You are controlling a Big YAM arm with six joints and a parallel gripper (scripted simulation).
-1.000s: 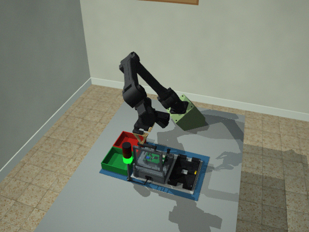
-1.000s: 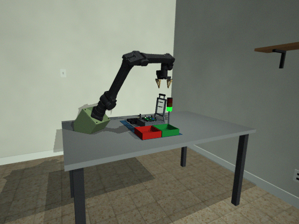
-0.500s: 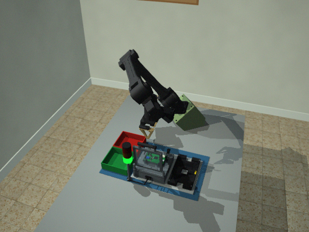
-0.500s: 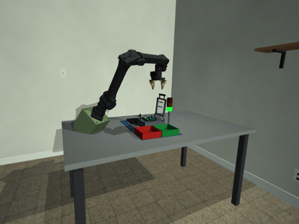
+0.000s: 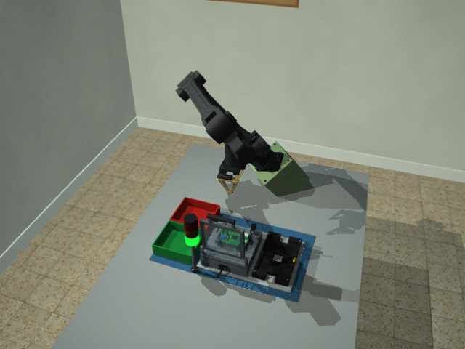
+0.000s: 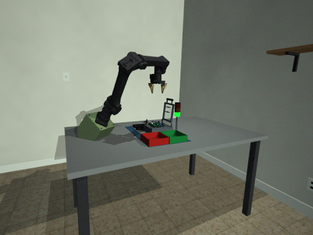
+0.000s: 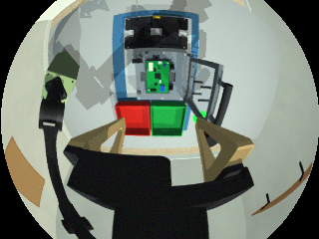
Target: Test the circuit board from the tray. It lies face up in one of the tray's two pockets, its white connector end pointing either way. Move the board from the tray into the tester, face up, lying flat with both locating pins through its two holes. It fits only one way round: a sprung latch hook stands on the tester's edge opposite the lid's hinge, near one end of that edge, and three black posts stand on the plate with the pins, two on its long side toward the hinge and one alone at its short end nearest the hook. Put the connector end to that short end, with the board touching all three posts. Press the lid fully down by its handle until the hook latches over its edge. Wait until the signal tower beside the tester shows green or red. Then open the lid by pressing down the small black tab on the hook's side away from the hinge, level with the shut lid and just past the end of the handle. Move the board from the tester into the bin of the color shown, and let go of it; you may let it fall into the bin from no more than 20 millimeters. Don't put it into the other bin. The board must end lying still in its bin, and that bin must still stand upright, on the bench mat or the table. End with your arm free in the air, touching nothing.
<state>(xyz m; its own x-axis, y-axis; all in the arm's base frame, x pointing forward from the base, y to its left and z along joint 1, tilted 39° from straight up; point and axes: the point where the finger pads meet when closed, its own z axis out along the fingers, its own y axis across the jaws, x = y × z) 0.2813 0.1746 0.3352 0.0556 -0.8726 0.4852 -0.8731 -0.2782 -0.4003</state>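
The green circuit board lies face up in the tester, seen through the raised clear lid. It also shows in the wrist view and the exterior view. The lid stands open and upright. The signal tower beside the tester glows green. My gripper is open and empty, high above the bins and tester, fingers pointing down. The green bin and the red bin stand side by side and look empty.
The black tray sits on the blue mat beside the tester, its pockets empty. The arm's green base block stands at the table's far side. A wooden shelf hangs on the wall.
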